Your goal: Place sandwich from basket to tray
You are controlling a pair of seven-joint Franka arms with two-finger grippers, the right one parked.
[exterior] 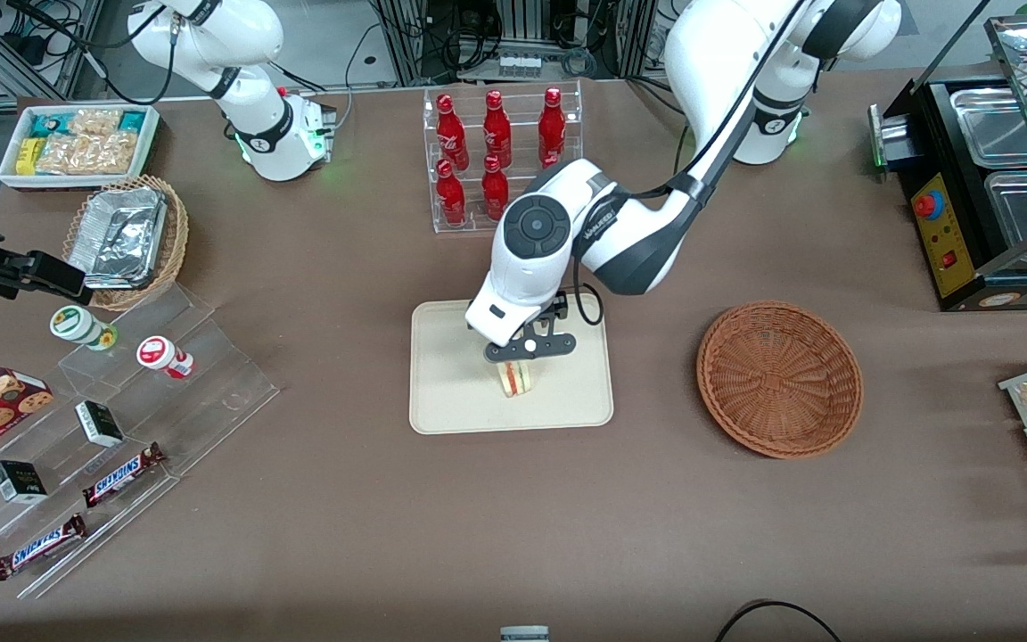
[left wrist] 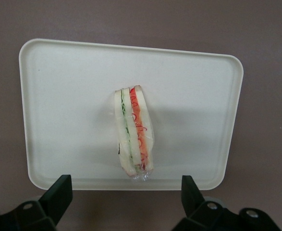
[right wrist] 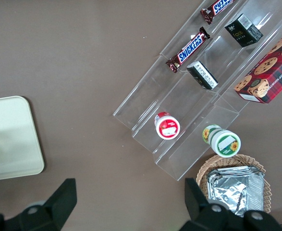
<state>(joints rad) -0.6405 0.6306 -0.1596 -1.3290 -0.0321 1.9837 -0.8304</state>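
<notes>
claw (exterior: 521, 355) above sandwich (exterior: 518, 379), on tray (exterior: 451, 392)

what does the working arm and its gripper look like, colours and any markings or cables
The working arm is glossy white with rounded shells and black bands at the joints, a dark round cap on the wrist housing and small lettering beside it. A black cable runs along it. The gripper, above the sandwich on the tray, is black with two wedge-shaped fingers, set open.

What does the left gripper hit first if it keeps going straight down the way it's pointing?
Probably the sandwich, lying on the tray directly under the open left gripper; its spread fingers would more likely reach the tray either side.
</notes>
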